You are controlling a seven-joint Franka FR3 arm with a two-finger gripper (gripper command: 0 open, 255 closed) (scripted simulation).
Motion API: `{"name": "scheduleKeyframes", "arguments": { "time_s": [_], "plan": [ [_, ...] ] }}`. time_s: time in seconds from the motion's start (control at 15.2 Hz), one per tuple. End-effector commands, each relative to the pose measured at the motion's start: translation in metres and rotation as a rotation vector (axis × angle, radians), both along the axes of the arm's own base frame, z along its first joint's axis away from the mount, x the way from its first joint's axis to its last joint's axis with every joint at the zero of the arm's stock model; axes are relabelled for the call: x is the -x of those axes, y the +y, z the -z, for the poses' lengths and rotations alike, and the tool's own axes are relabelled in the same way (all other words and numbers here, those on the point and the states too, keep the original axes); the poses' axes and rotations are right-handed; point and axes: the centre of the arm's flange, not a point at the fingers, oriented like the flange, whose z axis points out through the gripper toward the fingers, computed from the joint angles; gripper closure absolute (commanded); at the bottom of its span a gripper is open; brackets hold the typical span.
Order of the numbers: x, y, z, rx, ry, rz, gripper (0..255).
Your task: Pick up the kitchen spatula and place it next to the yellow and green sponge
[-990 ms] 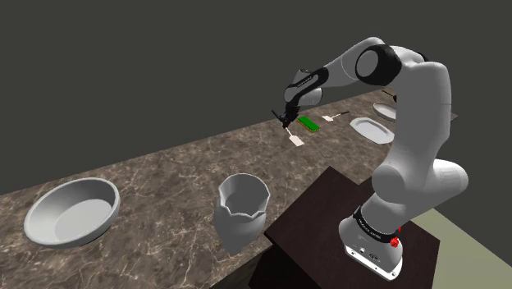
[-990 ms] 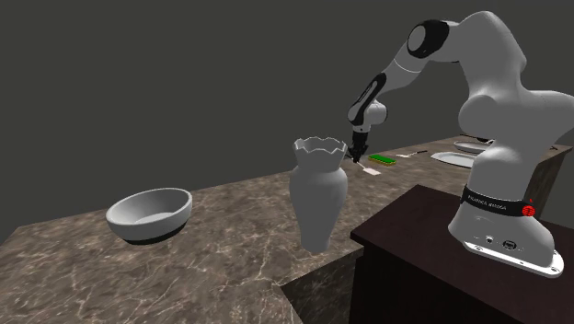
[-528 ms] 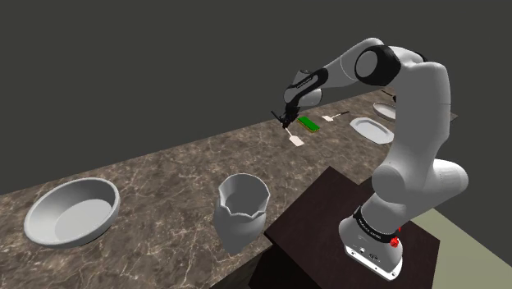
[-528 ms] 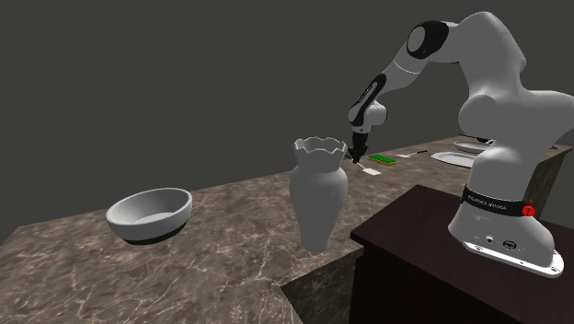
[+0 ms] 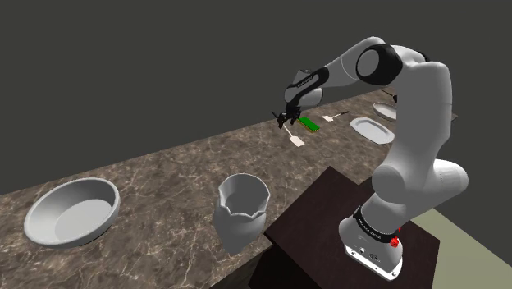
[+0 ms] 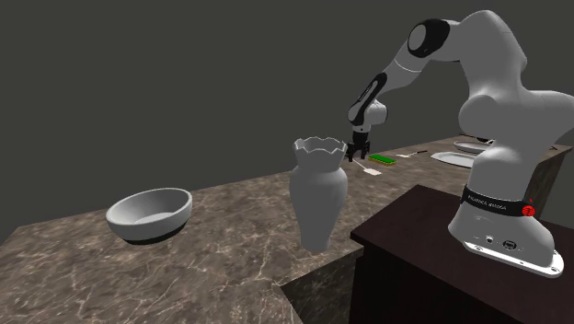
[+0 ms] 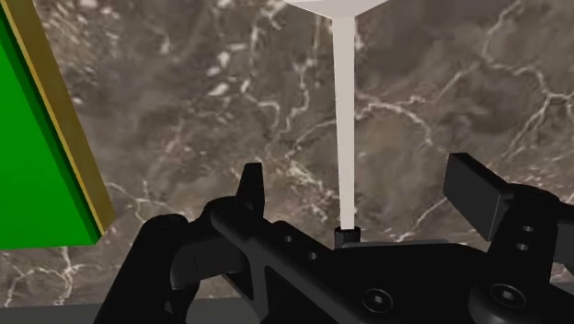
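Note:
The kitchen spatula is pale, with a thin handle and a flat blade, and it lies on the dark marbled counter. The sponge, green with a yellow edge, lies just beside it. My gripper stands open right over the spatula's handle end. In the wrist view the handle runs between the two fingers without touching either, and the sponge lies close alongside. The second exterior view has the gripper above the spatula's handle end and next to the sponge.
A fluted white vase stands near the counter's front edge and a wide bowl at its near left end. Two white dishes and a second small utensil lie beyond the sponge. The dark stand fills the lower right.
The fingers, shut on the spatula handle before, have spread apart and let it go. The arm has stayed where it was.

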Motion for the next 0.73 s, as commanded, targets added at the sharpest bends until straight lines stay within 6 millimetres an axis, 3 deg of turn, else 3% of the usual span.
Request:
{"name": "scheduleKeyframes", "arguments": {
  "time_s": [0.0,0.13,0.66],
  "plan": [
    [0.000,-0.001,-0.021,0.000,-0.001,0.000,0],
    [0.001,-0.001,-0.044,0.000,-0.001,0.000,0],
    [0.001,-0.001,-0.044,0.000,-0.001,0.000,0]
  ]
}}
